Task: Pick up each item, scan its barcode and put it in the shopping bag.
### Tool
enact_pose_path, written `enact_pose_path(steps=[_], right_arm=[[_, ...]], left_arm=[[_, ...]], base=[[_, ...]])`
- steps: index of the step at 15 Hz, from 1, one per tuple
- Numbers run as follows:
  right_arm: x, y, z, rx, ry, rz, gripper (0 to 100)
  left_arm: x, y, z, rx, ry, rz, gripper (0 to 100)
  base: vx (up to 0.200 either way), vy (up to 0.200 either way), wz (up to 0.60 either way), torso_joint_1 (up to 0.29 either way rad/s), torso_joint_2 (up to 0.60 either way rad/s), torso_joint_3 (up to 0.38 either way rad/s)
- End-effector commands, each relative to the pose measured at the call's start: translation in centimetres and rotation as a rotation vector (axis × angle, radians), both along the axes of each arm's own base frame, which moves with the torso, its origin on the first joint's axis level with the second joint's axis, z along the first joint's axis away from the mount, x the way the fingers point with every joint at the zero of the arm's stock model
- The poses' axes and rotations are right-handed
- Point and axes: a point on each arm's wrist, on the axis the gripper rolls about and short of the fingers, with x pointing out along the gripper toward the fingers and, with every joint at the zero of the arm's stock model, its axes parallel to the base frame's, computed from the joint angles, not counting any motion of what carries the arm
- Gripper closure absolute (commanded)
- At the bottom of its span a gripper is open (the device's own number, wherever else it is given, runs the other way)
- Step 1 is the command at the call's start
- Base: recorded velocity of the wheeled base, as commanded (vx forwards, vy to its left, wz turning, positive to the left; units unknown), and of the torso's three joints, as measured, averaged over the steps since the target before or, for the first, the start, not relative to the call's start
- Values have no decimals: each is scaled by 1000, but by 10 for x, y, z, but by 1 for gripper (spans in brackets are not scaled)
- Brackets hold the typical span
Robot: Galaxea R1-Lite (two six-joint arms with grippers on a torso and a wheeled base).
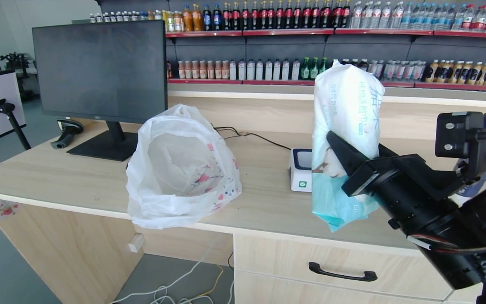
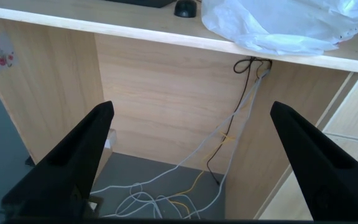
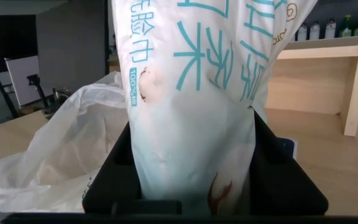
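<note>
R gripper (image 1: 346, 147) pinches tissue pack (image 1: 346, 105) upright just right of scanner (image 1: 301, 169), shopping bag (image 1: 182, 169) left. Likely light, squashy; best held mid-body. L gripper (image 2: 191, 109) spread below counter (image 1: 57, 177).

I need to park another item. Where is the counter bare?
Widest bare patch: left-front counter, between monitor base, shopping bag and the edge. A narrower strip separates bag and scanner box. Crowded right, where the right gripper holds the tissue pack.

Pale wood surface (image 1: 268, 207), carrying dark monitor (image 1: 99, 71), handheld scanner (image 1: 66, 134), open white shopping bag (image 1: 182, 169), small scanner box (image 1: 301, 177), black cable (image 1: 247, 136).
</note>
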Motion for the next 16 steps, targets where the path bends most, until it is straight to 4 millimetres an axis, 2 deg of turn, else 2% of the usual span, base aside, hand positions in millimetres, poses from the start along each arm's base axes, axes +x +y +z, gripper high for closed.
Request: enact_pose_path(steps=[1,2,12,16], right_arm=[[-1,-1,0,-1,1,-1,100],[-1,-1,0,-1,1,-1,100],[-12,-11,0,2,2,-1,100],[-8,-7,-6,-13,17,-2,100]], left_arm=[[0,0,0,0,2,1,0],[0,0,0,0,2,1,0],[0,0,0,0,2,1,0],[0,0,0,0,2,1,0]], base=[[0,0,0,0,0,0],[0,0,0,0,0,0],[0,200,0,6,2,3],[0,200,0,6,4,2]])
